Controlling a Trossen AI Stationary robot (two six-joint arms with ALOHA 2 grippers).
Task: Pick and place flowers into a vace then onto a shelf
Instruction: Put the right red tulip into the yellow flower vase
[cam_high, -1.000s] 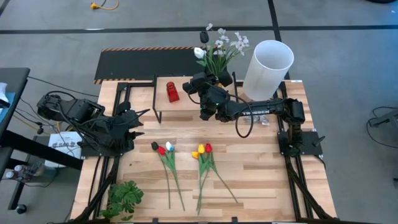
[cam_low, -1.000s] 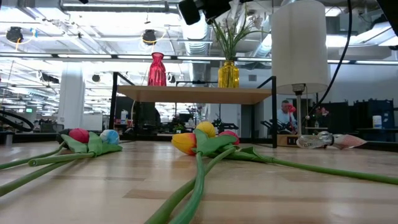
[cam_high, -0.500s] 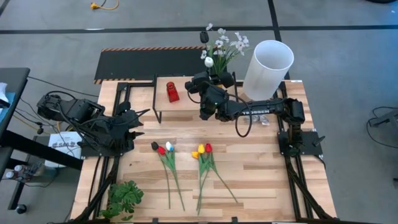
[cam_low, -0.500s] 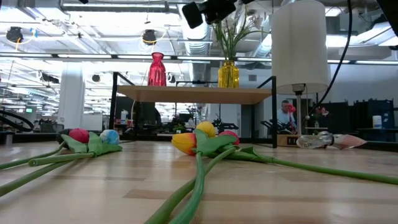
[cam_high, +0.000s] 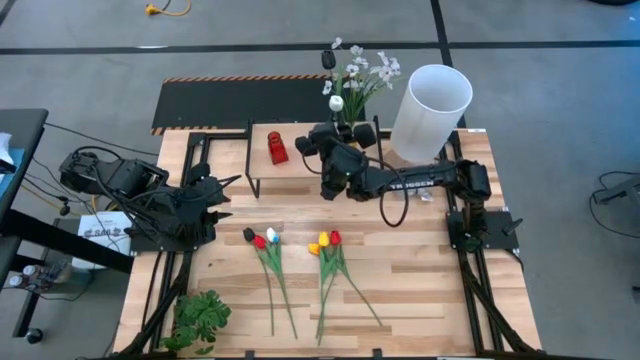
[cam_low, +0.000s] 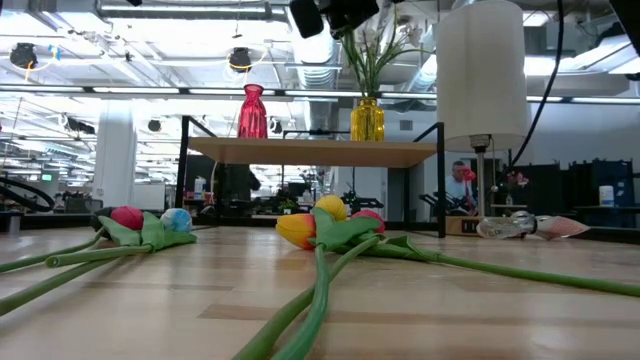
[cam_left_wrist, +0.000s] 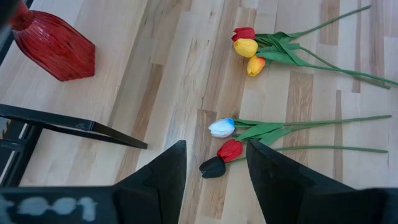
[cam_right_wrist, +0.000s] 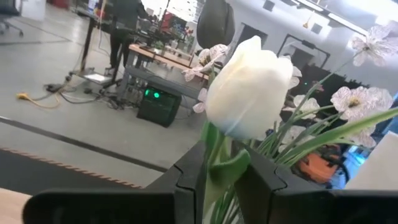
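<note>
Since earlier, right hand (cam_high: 338, 122) loosened around white tulip (cam_right_wrist: 242, 93) beside blossoms (cam_high: 368, 70).

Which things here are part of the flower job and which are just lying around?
Job: white tulip between the right end effector's fingers; yellow glass vase; light-wood shelf; tulips on the table.
Lying about: leafy green sprig, white cylinder, red glass vase.
</note>
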